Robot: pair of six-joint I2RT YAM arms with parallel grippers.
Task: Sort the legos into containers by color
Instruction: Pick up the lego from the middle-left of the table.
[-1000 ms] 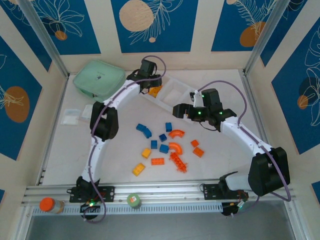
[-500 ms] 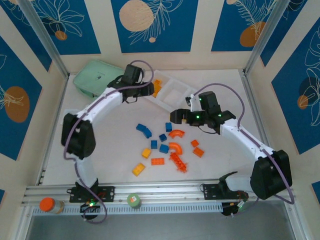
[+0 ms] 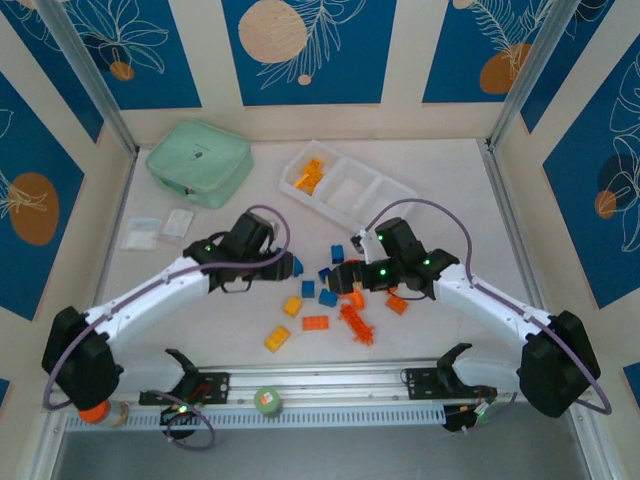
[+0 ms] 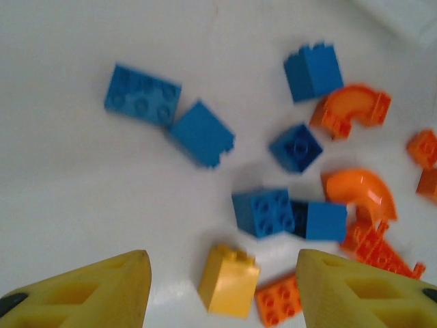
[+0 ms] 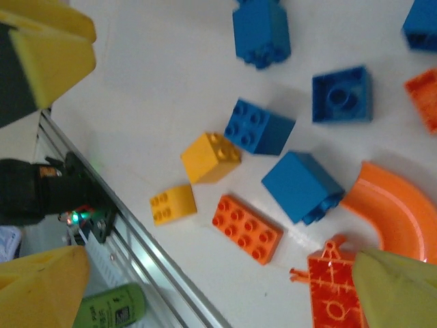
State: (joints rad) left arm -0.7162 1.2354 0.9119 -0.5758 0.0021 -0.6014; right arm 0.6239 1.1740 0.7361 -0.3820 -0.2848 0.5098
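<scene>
Where the metal rail [image 3: 330, 380] runs along the table's near edge, a green labelled cylinder [image 3: 266, 401] lies by it and an orange-capped jar [image 3: 94, 409] stands at its left end. Just beyond, the loose legos [image 3: 293, 305] lie scattered on the white table [image 3: 200, 335]: two yellow-orange bricks [image 3: 277, 339], an orange-red plate [image 3: 315, 322] and an orange-red lattice piece [image 3: 357, 325] nearest, then several blue bricks [image 3: 328, 297] and two orange-red arches [image 4: 360, 193] further in.

Both arms reach low over this cluster. The left gripper [image 4: 222, 268] hangs released, its yellow fingers [image 4: 102, 287] partly open and gripping nothing, with a yellow-orange brick on the table below the gap. The right gripper [image 5: 222, 260] is spread and likewise empty, above the orange-red plate and a blue brick. The two grippers face each other, near but apart.

Behind them the white tray [image 3: 385, 197] lies aslant, its three containers [image 3: 348, 190] in a row; the leftmost holds a small yellow-orange pile [image 3: 310, 177]. Farther left sits a mint-green case [image 3: 198, 162], with two clear packets [image 3: 145, 233] just in front of it.
</scene>
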